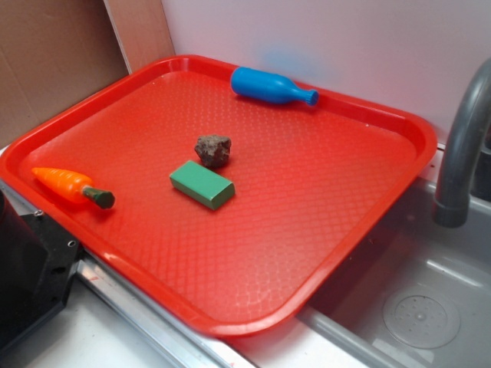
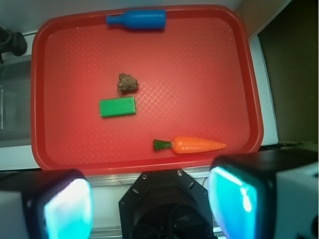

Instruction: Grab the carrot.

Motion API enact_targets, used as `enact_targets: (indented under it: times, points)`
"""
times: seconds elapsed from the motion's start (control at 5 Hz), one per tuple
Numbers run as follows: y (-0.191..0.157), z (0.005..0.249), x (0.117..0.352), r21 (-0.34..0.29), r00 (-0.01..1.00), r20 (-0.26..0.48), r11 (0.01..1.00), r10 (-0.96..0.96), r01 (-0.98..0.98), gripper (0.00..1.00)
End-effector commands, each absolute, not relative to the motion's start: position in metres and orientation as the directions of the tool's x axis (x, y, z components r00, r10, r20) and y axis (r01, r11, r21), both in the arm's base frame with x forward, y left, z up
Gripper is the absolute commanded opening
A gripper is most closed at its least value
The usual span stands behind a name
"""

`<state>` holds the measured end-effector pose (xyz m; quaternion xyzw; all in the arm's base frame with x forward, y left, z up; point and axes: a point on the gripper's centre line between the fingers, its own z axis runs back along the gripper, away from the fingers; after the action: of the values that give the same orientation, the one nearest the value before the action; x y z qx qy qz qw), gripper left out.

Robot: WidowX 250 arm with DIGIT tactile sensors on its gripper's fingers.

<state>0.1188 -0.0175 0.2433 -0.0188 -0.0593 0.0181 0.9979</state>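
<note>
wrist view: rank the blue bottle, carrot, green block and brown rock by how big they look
1. carrot, longest, though nearest the camera
2. blue bottle, close behind and thicker, so these two are unsure
3. green block
4. brown rock

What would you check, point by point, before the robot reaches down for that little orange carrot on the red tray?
1. Carrot in plain sight: ok, lying flat near the tray edge closest to the robot.
2. Space around carrot: ok, green block, brown lump and blue bottle all lie apart from it.
3. Gripper open: ok, fingers spread wide, nothing between them.
4. Gripper above carrot: not ok, carrot sits ahead of the fingers, toward the right one.
5. Height above tray: cannot tell.
</note>
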Motion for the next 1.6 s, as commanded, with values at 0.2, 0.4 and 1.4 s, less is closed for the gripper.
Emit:
enact_targets:
  times: [0.2, 0.4, 1.4]
  points:
    - [0.018, 0.193, 0.127, 0.072, 0.962, -0.027, 0.960, 0.272, -0.269, 1.00]
    - [0.034, 0.159, 0.118, 0.068, 0.865, -0.009, 0.863, 0.502, -0.500, 1.00]
    - [0.039, 0.036, 0.123, -0.012, 0.516, -0.190, 0.524, 0.835, -0.852, 1.00]
